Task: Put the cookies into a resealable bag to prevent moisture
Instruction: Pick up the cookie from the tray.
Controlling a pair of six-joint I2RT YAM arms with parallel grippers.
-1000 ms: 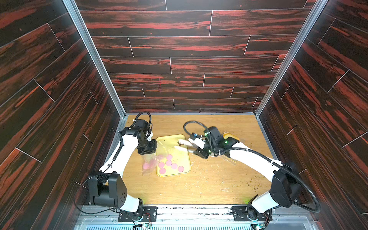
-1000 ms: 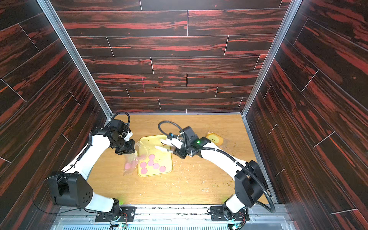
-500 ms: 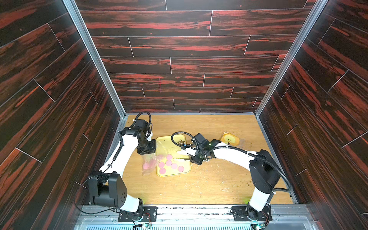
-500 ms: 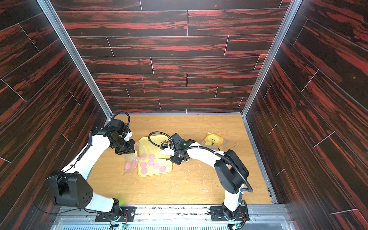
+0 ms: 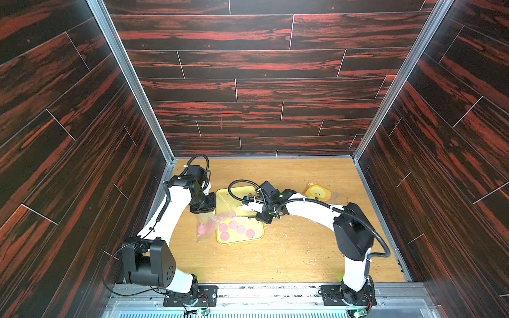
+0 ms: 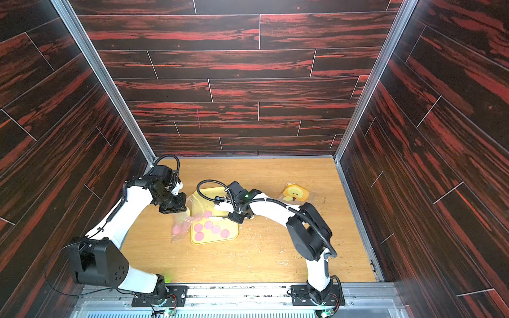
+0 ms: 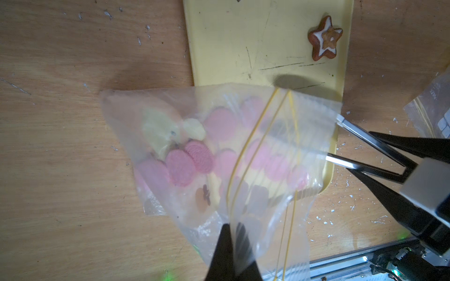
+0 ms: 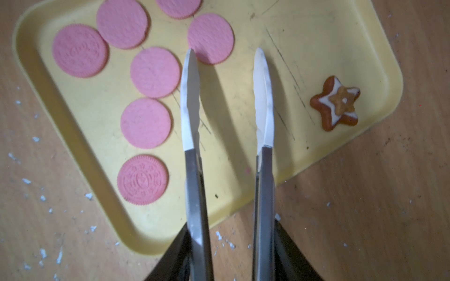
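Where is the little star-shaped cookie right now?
In the right wrist view, the star cookie lies alone on the yellow tray, across the tongs from the pink cookies.

We see a wooden tabletop [image 5: 275,261] flecked with white crumbs [image 8: 42,254], walled by dark, red-streaked panels [image 5: 248,82]. A scratched yellow tray [image 8: 304,36] lies on it. Well apart sits a yellow, face-marked piece [image 5: 318,192] in clear wrap.

Shows a wooden tabletop [image 5: 275,261] bearing a yellow tray [image 5: 224,201], a clear bag [image 5: 205,228] against the tray's left edge, a second bag [image 5: 318,192] well to its right, and crumbs [image 5: 293,239] scattered to its right.
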